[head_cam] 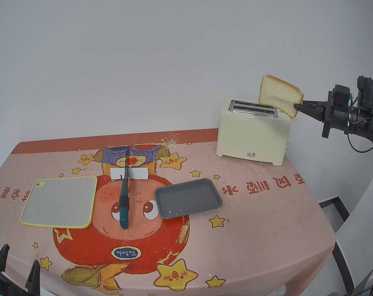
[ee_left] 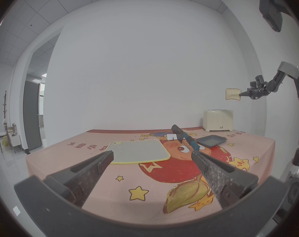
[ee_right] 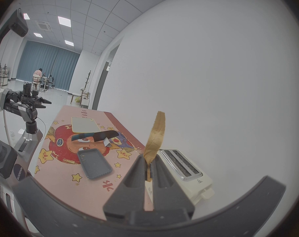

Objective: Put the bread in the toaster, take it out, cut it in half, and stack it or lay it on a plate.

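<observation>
R hand (head_cam: 296,105) is pinching the bread (head_cam: 279,94) by one edge, fingers closed down onto the crust. The slice is hanging tilted in the air just above the R end of the toaster (head_cam: 252,136), not touching it. Both slots are showing empty in the head view. The bread is looking pale and whole, so can't tell if it's going in or coming out; my guess is going in, i.e. step 1 not yet done.

L hand (ee_left: 152,158) is sitting low at the near L corner of the table (head_cam: 256,227), fingers spread wide w/ nothing between them, well apart from everything else.

The rest is lying untouched, as far as I'm judging:
- Cutting board (head_cam: 59,202) is lying bare on the L side, no bread on it.
- Knife (head_cam: 125,194) is resting beside the board, blade propped on a white stand (head_cam: 129,173), handle toward the robot.
- Plate (head_cam: 188,198), a grey tray, is sitting between knife and toaster, holding only crumbs.

So toasting (prob.), cutting in half and plating are all remaining; the task is looking early on.
</observation>
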### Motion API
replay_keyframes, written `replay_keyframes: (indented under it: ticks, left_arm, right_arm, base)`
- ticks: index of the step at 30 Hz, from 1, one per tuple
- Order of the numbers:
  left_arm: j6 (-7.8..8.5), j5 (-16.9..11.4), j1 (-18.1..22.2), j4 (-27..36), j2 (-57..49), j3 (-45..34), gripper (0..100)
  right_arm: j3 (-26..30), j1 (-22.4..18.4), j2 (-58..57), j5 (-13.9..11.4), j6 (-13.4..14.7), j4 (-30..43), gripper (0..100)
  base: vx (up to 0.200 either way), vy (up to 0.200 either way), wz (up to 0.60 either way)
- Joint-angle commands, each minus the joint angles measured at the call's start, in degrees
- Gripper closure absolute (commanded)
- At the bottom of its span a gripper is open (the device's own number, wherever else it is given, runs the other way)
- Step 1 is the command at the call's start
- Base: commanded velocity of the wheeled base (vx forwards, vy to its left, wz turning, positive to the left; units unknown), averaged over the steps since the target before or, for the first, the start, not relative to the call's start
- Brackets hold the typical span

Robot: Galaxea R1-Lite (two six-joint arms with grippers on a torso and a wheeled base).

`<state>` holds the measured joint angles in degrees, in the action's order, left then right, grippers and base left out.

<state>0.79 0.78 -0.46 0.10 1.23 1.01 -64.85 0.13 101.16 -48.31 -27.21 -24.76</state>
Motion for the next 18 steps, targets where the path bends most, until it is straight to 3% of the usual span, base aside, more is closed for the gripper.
replay_keyframes:
  ticks: [1, 8, 18]
  left_arm:
    - [0.00, 0.0, 0.0, 0.0, 0.0, -1.0, 0]
    - [-0.09, 0.0, 0.0, 0.0, 0.0, -1.0, 0]
    - [0.00, 0.1, 0.0, 0.0, 0.0, -1.0, 0]
  right_arm:
    - [-0.9, 0.0, 1.7, 0.0, 0.0, 0.0, 100]
    - [-1.3, 0.0, 2.3, 0.0, -0.6, 0.1, 100]
    - [-2.9, 0.5, 3.8, 0.0, -1.3, 0.1, 100]
  base:
    - [0.000, 0.000, 0.00]
    - [0.171, 0.000, 0.00]
    - [0.000, -0.020, 0.00]
